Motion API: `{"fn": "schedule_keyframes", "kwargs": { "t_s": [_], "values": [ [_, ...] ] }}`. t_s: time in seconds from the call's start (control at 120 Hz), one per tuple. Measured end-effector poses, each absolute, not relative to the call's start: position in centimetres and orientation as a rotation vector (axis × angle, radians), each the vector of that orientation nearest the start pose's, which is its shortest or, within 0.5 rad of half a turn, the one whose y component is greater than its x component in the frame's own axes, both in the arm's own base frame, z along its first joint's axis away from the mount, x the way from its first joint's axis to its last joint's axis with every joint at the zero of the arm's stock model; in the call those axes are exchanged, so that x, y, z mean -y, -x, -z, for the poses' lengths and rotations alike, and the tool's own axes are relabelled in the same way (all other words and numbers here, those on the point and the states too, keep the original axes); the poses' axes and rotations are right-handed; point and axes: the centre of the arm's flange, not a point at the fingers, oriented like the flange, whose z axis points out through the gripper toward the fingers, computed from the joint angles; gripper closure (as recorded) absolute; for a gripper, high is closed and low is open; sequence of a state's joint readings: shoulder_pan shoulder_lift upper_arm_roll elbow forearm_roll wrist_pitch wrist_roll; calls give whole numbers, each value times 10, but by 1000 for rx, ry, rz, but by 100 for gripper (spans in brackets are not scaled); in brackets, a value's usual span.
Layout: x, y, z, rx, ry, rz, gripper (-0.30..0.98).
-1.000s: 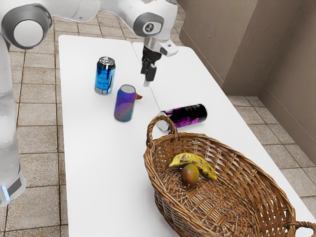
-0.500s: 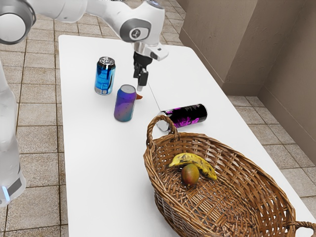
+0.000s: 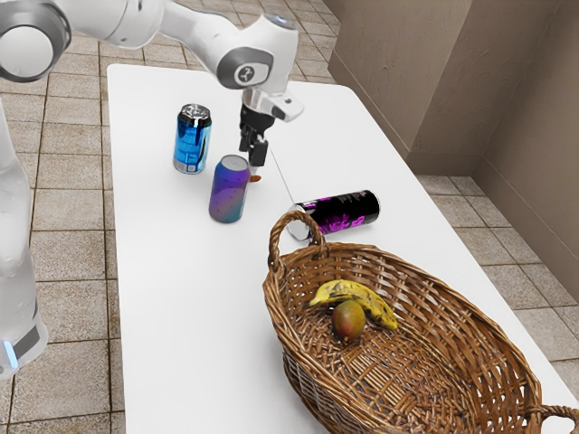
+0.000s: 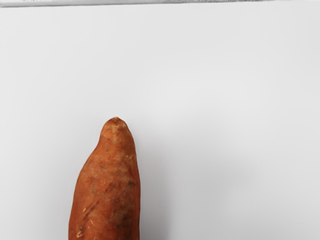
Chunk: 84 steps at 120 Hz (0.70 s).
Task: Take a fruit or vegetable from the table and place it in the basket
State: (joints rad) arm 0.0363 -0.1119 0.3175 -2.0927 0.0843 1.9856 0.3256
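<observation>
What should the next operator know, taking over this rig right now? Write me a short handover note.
Gripper: down at the sweet potato, behind the purple can in the exterior view; whether it has a grip, I can't tell.
Job's things: sweet potato at the table, outside the basket.
Done: banana and a round reddish-green fruit lie in the basket; who put them there isn't shown.
Left: confirm the grip, lift, carry to the basket, release. Probably worth lifting clear of the purple can first.
</observation>
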Motion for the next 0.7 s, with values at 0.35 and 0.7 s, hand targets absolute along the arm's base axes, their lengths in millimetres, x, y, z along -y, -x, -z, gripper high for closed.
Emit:
{"fn": "schedule_keyframes", "kwargs": {
  "t_s": [0.35, 0.7],
  "values": [
    [-197, -492, -444, 25, 3101, -76, 0],
    [-203, -491, -435, 50, 3104, -97, 0]
  ]
}}
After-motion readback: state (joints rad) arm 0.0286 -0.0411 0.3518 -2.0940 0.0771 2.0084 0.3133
